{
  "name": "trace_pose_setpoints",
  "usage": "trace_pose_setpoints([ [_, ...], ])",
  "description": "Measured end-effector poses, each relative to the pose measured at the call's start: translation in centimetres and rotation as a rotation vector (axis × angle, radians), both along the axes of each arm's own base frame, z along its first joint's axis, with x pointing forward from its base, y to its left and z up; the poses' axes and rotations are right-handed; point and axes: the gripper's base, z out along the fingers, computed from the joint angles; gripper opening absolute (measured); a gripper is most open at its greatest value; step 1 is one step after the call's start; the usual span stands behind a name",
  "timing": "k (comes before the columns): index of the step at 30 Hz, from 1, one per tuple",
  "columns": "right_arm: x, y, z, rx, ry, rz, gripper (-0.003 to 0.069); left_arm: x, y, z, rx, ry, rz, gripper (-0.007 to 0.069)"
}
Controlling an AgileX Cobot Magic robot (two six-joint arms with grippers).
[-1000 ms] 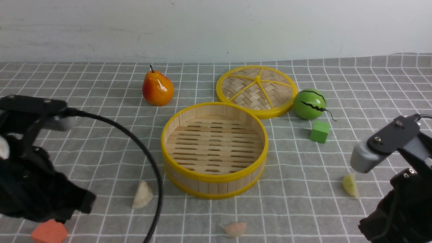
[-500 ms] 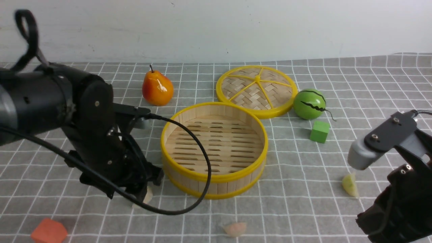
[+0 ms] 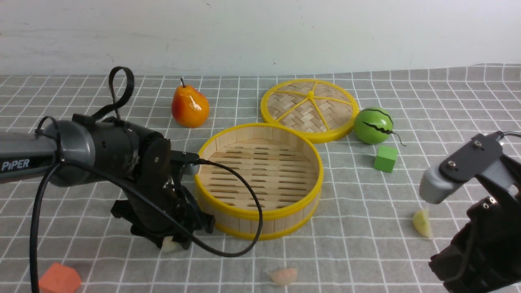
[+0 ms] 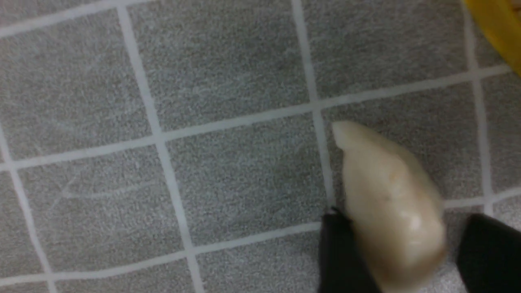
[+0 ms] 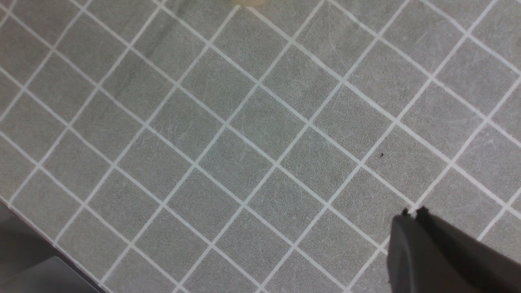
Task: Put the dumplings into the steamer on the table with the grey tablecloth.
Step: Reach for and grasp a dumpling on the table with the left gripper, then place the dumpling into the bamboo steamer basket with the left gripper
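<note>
Left gripper (image 4: 407,264), newly arrived at lower left, is straddling the white dumpling (image 4: 386,191), jaws spread; pickup is starting. Right gripper (image 5: 412,213) is idling, pressed together.

Bright even light, soft shadows; glare on pear (image 3: 191,104); left wrist view seemingly blurred

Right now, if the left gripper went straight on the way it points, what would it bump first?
The left gripper would probably meet the whitish dumpling between its open fingers, then the grey tablecloth underneath.
</note>
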Motion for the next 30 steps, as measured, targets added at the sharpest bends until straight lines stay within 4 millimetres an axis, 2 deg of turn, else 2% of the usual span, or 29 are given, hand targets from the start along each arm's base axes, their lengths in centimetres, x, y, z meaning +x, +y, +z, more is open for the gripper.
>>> trace_pose_setpoints([
  [2, 0.0, 0.0, 0.0, 0.0, -0.001, 0.0, 0.0003, 0.0, 0.0, 0.1, -0.003, -0.002, 0.008, 0.0224],
  [4, 0.0, 0.0, 0.0, 0.0, -0.001, 0.0, 0.0003, 0.0, 0.0, 0.4, -0.004, -0.003, 0.011, 0.0225],
  [7, 0.0, 0.0, 0.0, 0.001, -0.002, -0.001, 0.0006, -0.2, -0.2, 2.0, -0.002, -0.002, 0.008, 0.0227],
  [10, 0.0, 0.0, 0.0, 0.001, -0.002, 0.0, 0.0006, 0.1, -1.5, 6.3, -0.028, -0.071, -0.021, 0.0227],
  [12, 0.0, 0.0, 0.0, 0.002, -0.005, -0.001, 0.0006, 0.4, -3.2, 10.0, -0.067, -0.152, -0.056, 0.0227],
  [15, 0.1, 0.0, 0.0, 0.003, -0.008, -0.002, 0.0009, 1.0, -5.2, 13.6, -0.121, -0.24, -0.087, 0.0227],
  [18, 0.1, 0.1, 0.0, 0.009, -0.005, -0.003, 0.0009, 2.3, -7.0, 14.9, -0.178, -0.256, -0.086, 0.0227],
  [20, 0.0, 0.1, 0.1, 0.013, -0.003, -0.004, 0.0012, 4.1, -7.9, 14.5, -0.2, -0.232, -0.07, 0.0227],
  [23, 0.0, 0.1, 0.0, 0.016, 0.007, -0.002, 0.0015, 6.7, -8.5, 11.6, -0.186, -0.161, -0.042, 0.0227],
  [24, 0.0, 0.1, 0.0, 0.016, 0.007, -0.003, 0.0015, 6.7, -8.4, 11.8, -0.188, -0.165, -0.04, 0.0227],
  [25, -0.1, 0.1, 0.0, 0.015, 0.012, -0.001, 0.0019, 8.0, -8.5, 10.0, -0.174, -0.133, -0.026, 0.0227],
  [30, -0.1, 0.1, 0.0, 0.012, 0.018, 0.0, 0.0023, 10.9, -8.1, 5.6, -0.144, -0.079, 0.018, 0.0227],
])
